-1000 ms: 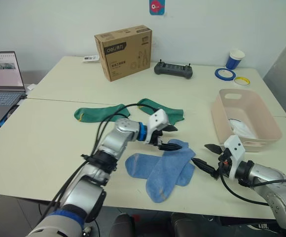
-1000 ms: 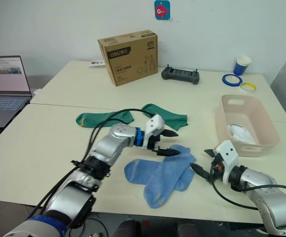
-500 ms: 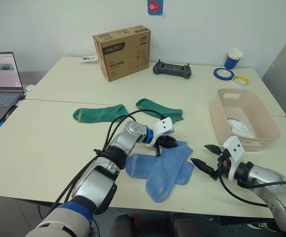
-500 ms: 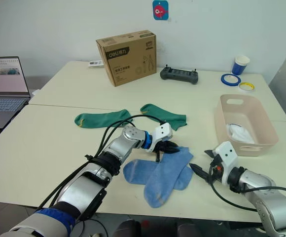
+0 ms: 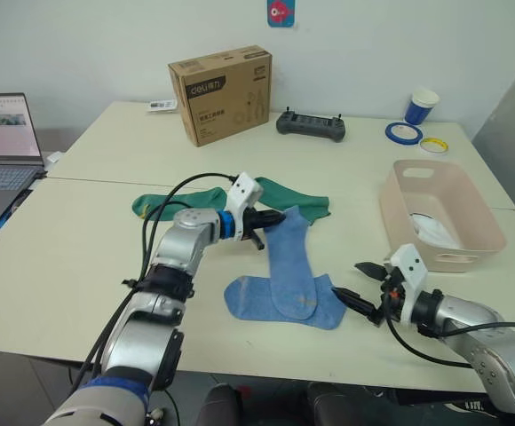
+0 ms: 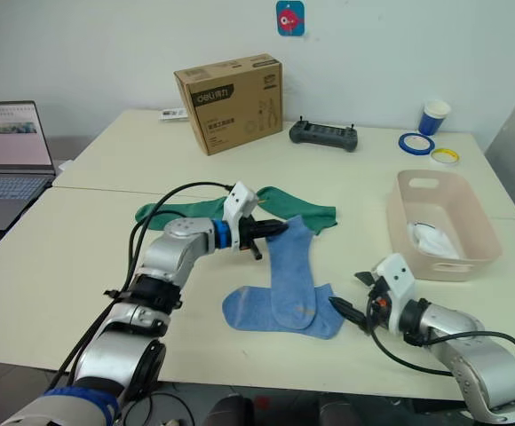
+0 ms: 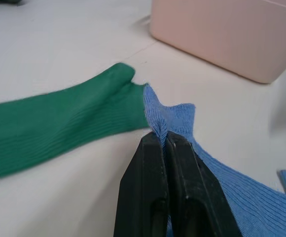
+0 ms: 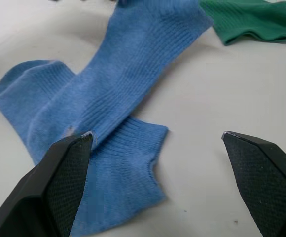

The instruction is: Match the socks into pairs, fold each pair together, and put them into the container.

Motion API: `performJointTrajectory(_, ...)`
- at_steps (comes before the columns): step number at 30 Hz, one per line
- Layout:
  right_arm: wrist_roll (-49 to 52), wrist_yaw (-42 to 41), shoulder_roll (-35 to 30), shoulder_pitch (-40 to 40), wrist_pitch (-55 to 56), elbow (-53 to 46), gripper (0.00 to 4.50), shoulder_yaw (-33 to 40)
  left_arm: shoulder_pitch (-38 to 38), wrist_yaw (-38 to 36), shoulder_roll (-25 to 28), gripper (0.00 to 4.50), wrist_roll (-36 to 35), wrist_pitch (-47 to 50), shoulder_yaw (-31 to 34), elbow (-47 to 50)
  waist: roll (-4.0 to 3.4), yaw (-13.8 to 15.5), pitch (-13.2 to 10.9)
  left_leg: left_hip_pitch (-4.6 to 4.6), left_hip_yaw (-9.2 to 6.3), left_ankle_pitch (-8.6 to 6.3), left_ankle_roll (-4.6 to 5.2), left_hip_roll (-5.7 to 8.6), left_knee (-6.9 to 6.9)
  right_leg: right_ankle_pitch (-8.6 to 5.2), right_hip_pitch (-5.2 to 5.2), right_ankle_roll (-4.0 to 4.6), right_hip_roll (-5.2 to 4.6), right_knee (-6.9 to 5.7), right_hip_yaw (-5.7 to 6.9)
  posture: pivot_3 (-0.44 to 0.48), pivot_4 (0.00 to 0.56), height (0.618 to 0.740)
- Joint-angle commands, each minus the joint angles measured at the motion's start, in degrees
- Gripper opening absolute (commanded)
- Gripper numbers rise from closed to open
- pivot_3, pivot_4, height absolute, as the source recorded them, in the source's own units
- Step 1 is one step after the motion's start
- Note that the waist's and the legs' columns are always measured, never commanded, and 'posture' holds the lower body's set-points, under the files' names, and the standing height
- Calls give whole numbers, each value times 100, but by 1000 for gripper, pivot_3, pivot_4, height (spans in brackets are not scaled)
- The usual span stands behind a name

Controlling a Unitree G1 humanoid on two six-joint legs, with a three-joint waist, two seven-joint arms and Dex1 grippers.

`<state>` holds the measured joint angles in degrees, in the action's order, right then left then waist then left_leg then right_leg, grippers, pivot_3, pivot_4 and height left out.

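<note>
Light blue socks (image 5: 286,280), green socks (image 5: 295,197) (pink container (image 5: 439,213)).

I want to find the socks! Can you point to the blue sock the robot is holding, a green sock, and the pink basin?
Held blue sock (image 5: 286,253), left eye view, on its middle.
Green sock (image 5: 304,198), left eye view, on its middle.
Pink basin (image 5: 410,170), left eye view, on its far rim by the handle slot.

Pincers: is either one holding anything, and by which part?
The left pincer is shut on a blue sock, pinching the edge of its open cuff end. The right pincer is open and holds nothing.
</note>
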<state>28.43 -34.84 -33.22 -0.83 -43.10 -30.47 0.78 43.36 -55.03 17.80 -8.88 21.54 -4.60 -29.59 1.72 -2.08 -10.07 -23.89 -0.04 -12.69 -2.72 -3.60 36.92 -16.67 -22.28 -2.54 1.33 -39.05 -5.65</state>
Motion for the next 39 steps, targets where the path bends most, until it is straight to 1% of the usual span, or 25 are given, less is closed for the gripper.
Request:
performJointTrajectory(1, -2, 42, 76, -290, -235, -121, 4500, -451, -359, 365, 34, 44, 15, 28, 72, 413, 0, -1, 0, 1, -1, 0, 0, -1, 0, 0, 0, 0, 0, -1, 1, 0, 150, 740)
performJointTrajectory(8, 374, -203, 87, -804, -963, -38, 4500, -825, -591, 614, -3, 44, -113, 176, 82, 792, 2, 44, -1, -3, -1, 0, -1, 3, 4, 1, 1, 0, -5, 0, 4, 0, 150, 740)
performJointTrajectory(10, 304, -220, 59, -885, -992, 34, 4500, -949, -610, 650, -5, 44, -92, 158, 61, 823, 2, 43, -1, -3, 0, 0, -1, 3, 4, 1, 1, -1, -6, 1, 3, 0, 150, 740)
performJointTrajectory(18, 188, -137, -9, -883, -994, 146, 4500, -929, -764, 596, 64, 44, -153, 250, 40, 1125, 2, 28, -1, -3, -2, 0, -1, 1, 1, 1, -1, -1, -3, 1, 5, 0, 150, 740)
performJointTrajectory(21, 139, -190, -82, -767, -943, 133, 4500, -1044, -764, 552, 107, 44, -145, 218, 50, 1094, 2, 29, -1, -3, -1, 0, -1, 2, 2, 1, -1, -1, -4, 1, 4, 0, 150, 740)
performJointTrajectory(23, 156, -202, -29, -719, -892, 131, 4109, -1108, -752, 515, 120, 0, -131, 203, 29, 1076, 2, 27, -1, -3, -1, 0, -1, 2, 2, 1, -1, -1, -4, 1, 5, 0, 150, 740)
performJointTrajectory(25, 146, -226, -2, -702, -826, 134, 3587, -1159, -729, 493, 119, 0, -125, 198, 11, 1058, 2, 25, -1, -2, -2, 0, -1, 1, 0, 1, -1, -1, -3, 1, 5, 0, 150, 740)
performJointTrajectory(34, 282, -160, 71, -695, -824, 178, 222, -852, -716, 487, 161, 0, -124, 234, 31, 1045, 2, 25, -1, -3, -2, 0, -1, 1, 2, 1, -1, -1, -4, 1, 4, 0, 150, 740)
performJointTrajectory(35, 315, -157, 83, -695, -836, 187, 62, -801, -716, 488, 171, 0, -124, 234, 40, 1045, 2, 25, -1, -3, -2, 0, -1, 1, 2, 1, -1, -1, -3, 1, 5, 0, 150, 740)
performJointTrajectory(39, 475, -202, 73, -737, -932, 122, 62, -603, -797, 382, 270, 0, -261, 357, 132, 1263, 2, 25, -1, -3, -1, 0, -1, 1, 1, 1, -1, -1, -3, 1, 4, 0, 150, 740)
